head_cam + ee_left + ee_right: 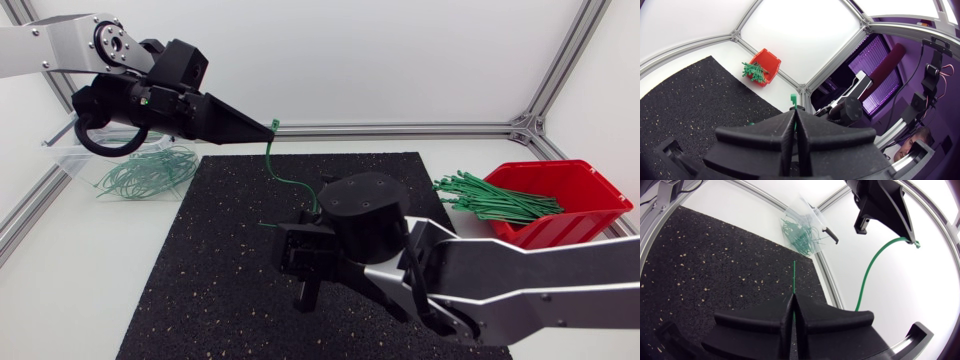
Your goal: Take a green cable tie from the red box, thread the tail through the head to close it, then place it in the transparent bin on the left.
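Black speckled mat (220, 280) covered the table's middle, and above its far edge you had the left gripper (794, 112) pinched tight on the head of one green cable tie (863, 286). That tie arced down over the mat's centre to the right gripper (793, 297), clamped on its tail. One red box (580, 190) of spare ties (495, 200), too bunched to count, sat right of the mat; one transparent bin (65, 160), holding tangled loops (145, 172), sat left of it.
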